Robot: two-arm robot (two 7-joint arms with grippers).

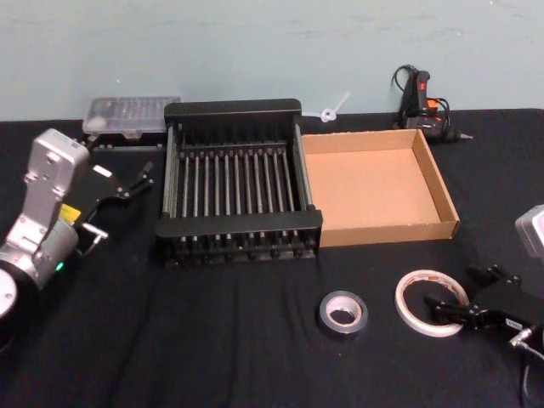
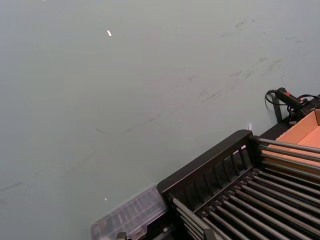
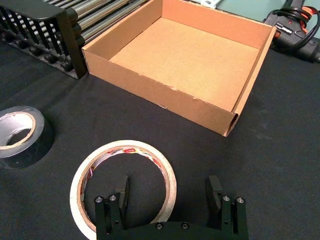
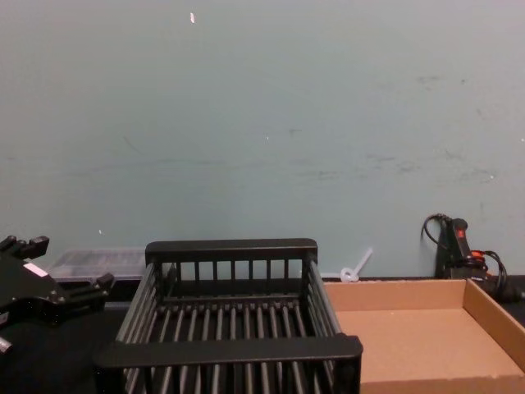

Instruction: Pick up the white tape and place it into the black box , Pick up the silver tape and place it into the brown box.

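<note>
Black cloth covers the worktop [image 1: 255, 340], where the right gripper [image 3: 170, 192] sits low with its jaws spread, one finger inside the white tape [image 3: 122, 182] and the other outside, straddling the ring's near-right edge without pinching it. That tape is a flat, wide white ring with reddish print on its core, lying on the cloth in front of the brown box [image 1: 378, 183], with the dark grey silver tape [image 1: 343, 314] just to its left. Beside the black box [image 1: 238, 191], the left gripper [image 1: 127, 183] hangs raised, jaws spread.
</note>
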